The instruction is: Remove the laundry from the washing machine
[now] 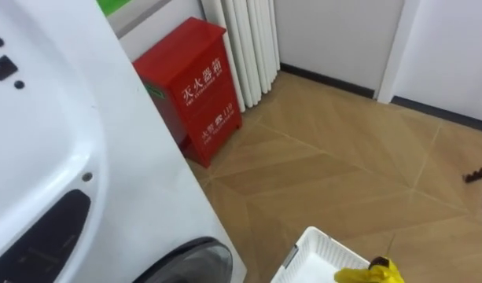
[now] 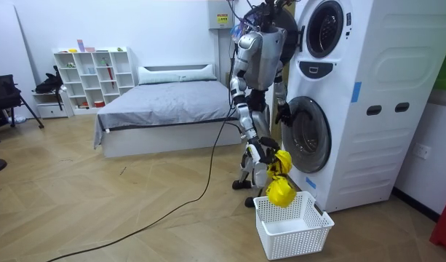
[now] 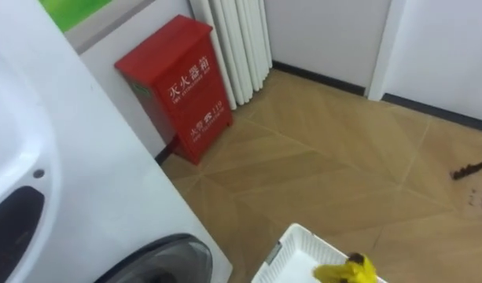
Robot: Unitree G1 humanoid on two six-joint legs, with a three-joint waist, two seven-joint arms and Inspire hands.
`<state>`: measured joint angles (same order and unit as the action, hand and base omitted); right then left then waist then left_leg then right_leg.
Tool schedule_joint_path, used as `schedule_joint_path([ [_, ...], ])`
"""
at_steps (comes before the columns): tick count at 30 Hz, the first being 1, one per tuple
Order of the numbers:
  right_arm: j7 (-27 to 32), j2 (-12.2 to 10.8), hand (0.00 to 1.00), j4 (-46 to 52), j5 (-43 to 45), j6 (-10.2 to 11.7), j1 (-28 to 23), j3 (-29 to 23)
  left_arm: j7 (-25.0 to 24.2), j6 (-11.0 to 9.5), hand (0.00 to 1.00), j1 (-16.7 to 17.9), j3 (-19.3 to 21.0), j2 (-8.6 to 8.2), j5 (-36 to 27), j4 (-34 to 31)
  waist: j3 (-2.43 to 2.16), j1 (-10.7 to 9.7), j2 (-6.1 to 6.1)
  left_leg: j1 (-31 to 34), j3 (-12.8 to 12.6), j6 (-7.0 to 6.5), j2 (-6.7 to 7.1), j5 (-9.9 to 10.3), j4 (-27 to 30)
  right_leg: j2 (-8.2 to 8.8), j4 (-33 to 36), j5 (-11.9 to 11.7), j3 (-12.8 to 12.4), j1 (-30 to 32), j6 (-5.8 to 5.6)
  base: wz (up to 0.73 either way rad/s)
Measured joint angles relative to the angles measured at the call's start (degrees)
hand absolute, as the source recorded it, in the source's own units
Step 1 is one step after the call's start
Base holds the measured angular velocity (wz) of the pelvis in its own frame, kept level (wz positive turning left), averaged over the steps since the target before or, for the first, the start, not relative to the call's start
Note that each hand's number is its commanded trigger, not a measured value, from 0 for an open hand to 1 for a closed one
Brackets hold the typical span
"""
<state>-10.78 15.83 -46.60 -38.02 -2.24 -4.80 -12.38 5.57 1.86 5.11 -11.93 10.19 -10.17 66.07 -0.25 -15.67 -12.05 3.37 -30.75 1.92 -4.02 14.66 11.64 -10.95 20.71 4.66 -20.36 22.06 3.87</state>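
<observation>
Several pieces of furniture fill the room view's left: a black chair (image 2: pixel 0 93), a white shelf unit (image 2: pixel 92 76) against the wall, then a grey bed (image 2: pixel 164 102). Next we see the robot, standing upright between the bed and the washing machine (image 2: pixel 353 109), a tall white stack with one round door above another. It is close up against the machine's front.

Its left hand (image 2: pixel 283 114) is raised at the edge of the lower door (image 2: pixel 307 135), and its fingers are wide open. Its right hand (image 2: pixel 268 153) hangs lower, with the fingers closed around a yellow garment (image 2: pixel 281 191). The garment dangles from that hand just above a white slatted basket (image 2: pixel 299 239) on the wooden floor (image 2: pixel 135 211) beside the machine's foot. In the eye views we see the garment's top at the basket's near corner.

Further right, past the machine's side, a red cabinet (image 1: pixel 195 86) stands against the wall. Just beside it is a white ribbed panel (image 1: pixel 242 47). From the room view we see the cabinet's corner at the right edge.
</observation>
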Motion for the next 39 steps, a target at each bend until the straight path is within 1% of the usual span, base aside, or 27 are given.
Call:
schedule_joint_path([
  [2, -0.24, -0.01, 0.0, -2.98, 0.01, 0.47, 0.72, 0.0, 0.03, -0.4, 0.0, 0.0, -0.25, -0.2, -0.55, 0.27, 0.22, 0.03, -0.03, 0.1, 1.04, -0.09, 0.09, -0.05, -0.01, 0.13, 0.0, 0.07, 0.27, -0.02, -0.07, 0.1],
  [4, -0.21, -0.02, 0.0, -5.05, 0.0, 0.6, 0.8, -0.07, 0.12, -0.61, 0.0, 0.02, -0.22, -0.2, -0.54, 0.32, 0.27, 0.08, -0.02, 0.22, 1.17, -0.24, 0.09, -0.15, 0.0, 0.39, -0.01, 0.11, 0.82, -0.01, -0.01, 0.12],
  [7, -0.05, -0.01, 0.0, -5.17, 0.0, 1.15, 0.37, -0.13, 0.13, -0.75, 0.0, 0.3, -0.15, -0.2, -0.5, 0.32, 0.41, 0.17, -0.03, 0.32, 1.18, -0.4, 0.24, -0.25, 0.02, 0.97, 0.03, 0.16, 1.93, 0.09, 0.06, 0.07],
  [9, 0.04, -0.02, 0.0, -5.17, -0.01, 1.54, 0.44, -0.14, 0.12, -0.82, 0.0, 0.29, -0.08, -0.2, -0.5, 0.3, 0.41, 0.18, -0.03, 0.39, 1.24, -0.4, 0.32, -0.25, 0.02, 1.19, 0.04, 0.21, 2.26, 0.09, -0.02, 0.1],
  [11, -0.05, 0.01, 0.0, -6.54, 0.0, 2.04, 0.87, -0.3, 0.12, -1.02, 0.0, 0.29, -0.08, -0.23, -0.44, 0.3, 0.42, 0.02, 0.01, 0.62, 1.66, -0.67, 0.54, -0.42, 0.02, 1.8, 0.12, 0.45, 3.18, 0.08, -0.15, 0.22],
  [15, -0.83, -0.01, 0.0, -7.1, 0.06, 2.04, 0.79, -0.24, 0.12, -0.94, 0.0, 1.01, -0.05, -0.27, -0.39, 0.35, 0.44, 0.25, 0.05, 0.92, 1.76, -0.9, 0.8, -0.55, 0.03, 2.35, 0.39, 0.69, 3.72, 0.22, -0.28, 0.13],
  [18, -1.17, -0.05, 0.0, -7.1, -0.07, 2.06, 0.34, -0.23, 0.11, -0.92, 0.0, 1.32, -0.02, -0.31, -0.39, 0.37, 0.5, 0.29, 0.18, 0.94, 1.79, -0.92, 0.91, -0.56, 0.05, 2.85, 1.18, 1.32, 4.52, 0.38, -0.33, 0.15],
  [21, -1.89, -0.6, 0.0, -7.1, -0.36, 2.07, -0.44, -0.08, 0.1, -0.92, 0.0, 1.51, 0.14, -0.31, -0.4, 0.26, 0.47, 0.36, 0.34, 0.95, 1.9, -0.97, 0.87, -0.59, 0.04, 3.07, 1.17, 1.55, 5.3, 0.29, -0.2, 0.14],
  [24, -2.6, -1.07, 0.0, -7.77, -0.41, 2.12, -1.13, -0.08, 0.09, -1.0, 0.0, 1.53, 0.14, -0.31, -0.4, 0.07, 0.45, 0.21, 0.67, 0.94, 2.7, -1.03, 0.82, -0.65, 0.05, 3.34, 1.49, 1.95, 6.29, 0.28, 0.15, 0.17],
  [26, -3.24, -1.11, 0.0, -9.11, -0.41, 2.18, -1.57, -0.07, 0.1, -1.28, 0.0, 1.58, 0.14, -0.31, -0.39, 0.07, 0.56, 0.25, 1.33, 0.76, 3.13, -1.04, 0.83, -0.72, 0.03, 3.6, 2.13, 2.63, 7.04, -0.02, 0.41, 0.18],
  [27, -3.37, -1.17, 0.0, -9.13, -0.41, 2.2, -1.74, -0.08, 0.1, -1.55, 0.0, 1.71, 0.15, -0.31, -0.39, 0.04, 0.47, 0.26, 1.5, 0.72, 3.35, -1.01, 0.83, -0.74, 0.03, 3.66, 2.19, 2.76, 7.25, -0.08, 0.49, 0.19],
  [28, -4.04, -1.4, 0.0, -10.06, -0.43, 2.51, -2.28, -0.12, 0.1, -2.22, 0.0, 2.12, 0.43, -0.3, -0.39, 0.01, 0.4, 0.21, 1.93, 0.47, 3.65, -0.92, 0.77, -0.79, 0.03, 3.74, 2.16, 2.86, 7.58, -0.23, 0.6, 0.16],
  [29, -4.63, -1.68, 0.0, -11.58, -0.39, 2.97, -1.98, -0.15, 0.1, -2.3, 0.0, 2.14, 0.62, -0.31, -0.38, 0.09, 0.81, 0.27, 2.58, -0.05, 4.0, -0.83, 0.71, -0.84, -0.07, 3.75, 2.0, 2.91, 7.85, -0.9, 0.7, 0.14],
  [30, -4.85, -1.81, 0.0, -12.04, -0.39, 3.0, -2.13, -0.15, 0.1, -2.31, 0.0, 2.2, 0.63, -0.31, -0.38, 0.16, 0.83, 0.3, 2.84, -0.17, 4.1, -0.8, 0.68, -0.86, -0.07, 3.77, 1.94, 2.96, 7.98, -1.11, 0.77, 0.1],
  [31, -5.41, -2.09, 0.0, -13.2, -0.44, 3.08, -2.23, -0.2, 0.1, -2.31, 0.0, 2.41, 0.91, -0.31, -0.39, 0.31, 0.66, 0.53, 3.39, -0.34, 4.15, -0.79, 0.61, -0.87, -0.08, 3.77, 1.9, 3.05, 8.14, -1.34, 0.85, 0.07],
  [32, -5.83, -2.25, 0.0, -13.93, -0.43, 3.09, -2.41, -0.15, 0.1, -2.32, 0.0, 2.47, 1.58, -0.33, -0.39, 0.3, 0.76, 0.76, 3.7, -0.8, 4.32, -0.77, 0.53, -0.88, -0.07, 3.81, 1.6, 3.06, 8.36, -2.0, 0.88, 0.08],
  [33, -6.06, -2.26, 0.0, -14.11, -0.43, 3.1, -2.73, -0.18, 0.1, -2.31, 0.0, 2.49, 1.81, -0.33, -0.35, 0.29, 0.71, 0.77, 3.76, -0.95, 4.47, -0.77, 0.47, -0.88, -0.09, 3.84, 1.37, 3.06, 8.58, -2.35, 0.88, 0.19],
  [34, -6.37, -2.23, 0.0, -14.35, -0.47, 3.13, -3.82, -0.22, 0.11, -2.32, 0.0, 2.63, 2.52, -0.33, -0.3, 0.3, 0.82, 0.82, 4.29, -1.45, 5.22, -0.76, 0.37, -0.88, -0.24, 4.03, 0.66, 3.06, 9.33, -3.31, 0.94, 0.26],
  [35, -6.47, -2.25, 0.0, -14.87, -0.56, 3.26, -5.06, -0.23, 0.11, -2.31, 0.0, 2.9, 3.16, -0.32, -0.24, 0.24, 0.64, 1.46, 4.43, -2.14, 5.85, -0.71, 0.29, -0.91, -0.54, 4.07, 0.04, 3.1, 9.87, -4.39, 1.0, 0.26],
  [36, -6.5, -2.27, 0.0, -15.34, -0.63, 3.31, -5.54, -0.25, 0.11, -2.31, 0.0, 3.2, 3.32, -0.32, -0.2, 0.07, 0.42, 1.73, 4.51, -2.44, 5.95, -0.7, 0.23, -0.92, -0.63, 4.08, -0.28, 3.1, 10.07, -4.87, 1.0, 0.19],
  [37, -6.5, -2.36, 0.0, -16.61, -1.29, 3.3, -6.13, -0.26, 0.11, -2.25, 0.0, 3.71, 3.85, -0.37, -0.34, -0.36, 0.43, 1.88, 4.7, -3.39, 6.49, -0.7, 0.17, -0.92, -0.89, 4.17, -1.01, 3.14, 10.61, -6.13, 1.04, 0.3],
  [38, -6.51, -2.69, 0.0, -18.08, -2.35, 3.3, -6.7, -0.29, 0.11, -2.11, 0.0, 3.97, 4.04, -0.37, -0.4, -0.36, 0.53, 1.83, 5.01, -4.25, 7.5, -0.68, 0.14, -0.93, -0.98, 4.49, -1.56, 3.33, 11.63, -7.61, 1.09, 0.35],
  [39, -6.51, -2.89, 0.0, -18.7, -2.45, 3.27, -7.03, -0.26, 0.11, -2.1, 0.0, 4.03, 4.05, -0.38, -0.37, -0.39, 0.58, 1.84, 5.24, -4.78, 7.56, -0.68, 0.1, -0.93, -1.0, 4.63, -1.81, 3.47, 12.09, -8.32, 1.1, 0.45],
])
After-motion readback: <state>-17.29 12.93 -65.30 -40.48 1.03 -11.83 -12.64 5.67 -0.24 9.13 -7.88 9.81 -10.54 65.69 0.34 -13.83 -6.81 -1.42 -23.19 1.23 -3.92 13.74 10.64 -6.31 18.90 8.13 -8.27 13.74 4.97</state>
